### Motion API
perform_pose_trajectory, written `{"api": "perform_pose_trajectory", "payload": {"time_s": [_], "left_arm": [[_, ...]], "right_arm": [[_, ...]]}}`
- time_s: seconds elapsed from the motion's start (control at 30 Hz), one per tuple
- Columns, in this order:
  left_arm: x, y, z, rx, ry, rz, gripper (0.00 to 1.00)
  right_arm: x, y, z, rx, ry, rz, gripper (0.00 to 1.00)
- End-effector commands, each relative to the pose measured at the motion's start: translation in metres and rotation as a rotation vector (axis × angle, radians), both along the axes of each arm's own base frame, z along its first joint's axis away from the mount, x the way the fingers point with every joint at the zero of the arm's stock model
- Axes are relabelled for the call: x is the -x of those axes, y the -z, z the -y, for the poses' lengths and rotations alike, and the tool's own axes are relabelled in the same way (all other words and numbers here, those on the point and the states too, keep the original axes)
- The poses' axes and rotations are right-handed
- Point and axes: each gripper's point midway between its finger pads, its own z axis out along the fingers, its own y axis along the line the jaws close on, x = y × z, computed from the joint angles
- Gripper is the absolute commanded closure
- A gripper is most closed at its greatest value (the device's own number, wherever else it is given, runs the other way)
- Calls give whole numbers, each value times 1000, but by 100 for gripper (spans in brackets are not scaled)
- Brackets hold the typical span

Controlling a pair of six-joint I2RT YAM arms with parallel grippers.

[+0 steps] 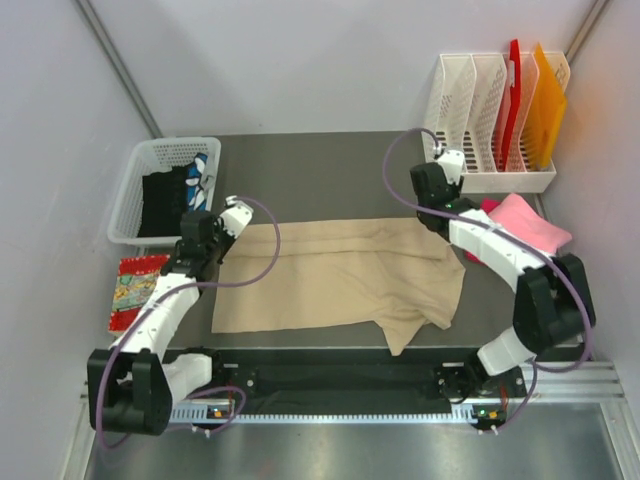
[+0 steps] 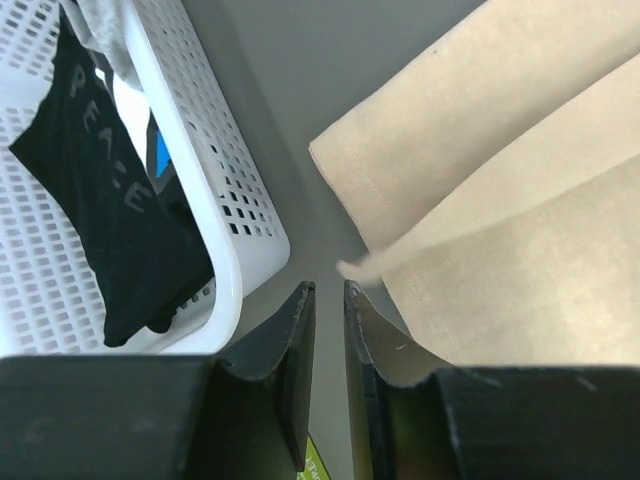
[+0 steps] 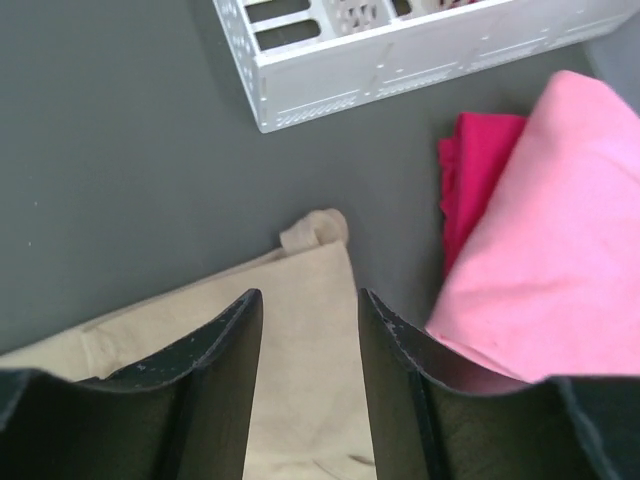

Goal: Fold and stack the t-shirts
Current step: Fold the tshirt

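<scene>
Ok so, starting at the near edge: the tan t-shirt (image 1: 340, 275) is spread across the middle of the table (image 1: 330, 165). Its front hem sits close to the near table edge, with one rumpled flap poking out nearer on the right.

The left gripper (image 2: 325, 292) sits just off the tee's far-left corner, fingers only a crack apart, nothing between them. The right gripper (image 3: 308, 297) hangs over the far-right corner, jaws clearly apart, gripping nothing.

The pink t-shirt (image 1: 528, 225) is bunched at the right edge, partly hidden under the right arm. There's a darker magenta bit beside it, can't tell if it's the same garment. So: one tan, one pink.

Behind the tan tee it's bare tabletop. Far left is one white basket (image 1: 128, 205) with dark cloth inside. Far right is one white rack (image 1: 500, 182) holding one red sheet (image 1: 513, 90) and one orange sheet (image 1: 547, 105).
</scene>
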Motion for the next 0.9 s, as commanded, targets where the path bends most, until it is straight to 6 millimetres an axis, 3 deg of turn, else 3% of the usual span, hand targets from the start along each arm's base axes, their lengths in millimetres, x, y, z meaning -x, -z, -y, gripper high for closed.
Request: {"api": "perform_pose_trajectory", "payload": {"time_s": [0.0,0.13,0.23,0.33,0.5,0.53,0.6,0.67,0.7,0.73,0.8,0.87], "left_arm": [[7,-11,12,49,53,21,76],[7,8,16,73,62,-18,76],[2,13,15,79,41,-39,76],[-9,10,19,96,47,-21,76],[-39,-4,43,212,77,-15,78],[-44,5,46,214,73,-42,78],[-57,3,56,214,77,-19,80],[-66,17,59,198,58,-36,81],[-76,13,66,200,65,-9,82],[-79,26,68,195,58,-38,83],[-91,25,70,192,35,-35,84],[-96,39,70,183,24,-65,86]], "right_arm": [[-38,21,-14,-3,-34,-38,57],[-55,60,-33,-26,-88,-115,57],[-58,69,-38,-43,-102,-113,57],[-62,66,-39,-38,-110,-107,55],[-69,57,-52,-94,-147,-87,55],[-69,56,-55,-105,-156,-84,55],[-71,54,-64,-133,-182,-75,55],[-76,51,-73,-151,-206,-71,55],[-75,56,-81,-157,-229,-88,55],[-79,54,-86,-167,-240,-82,55],[-78,60,-98,-163,-265,-101,55],[-79,56,-109,-154,-290,-93,56]]}}
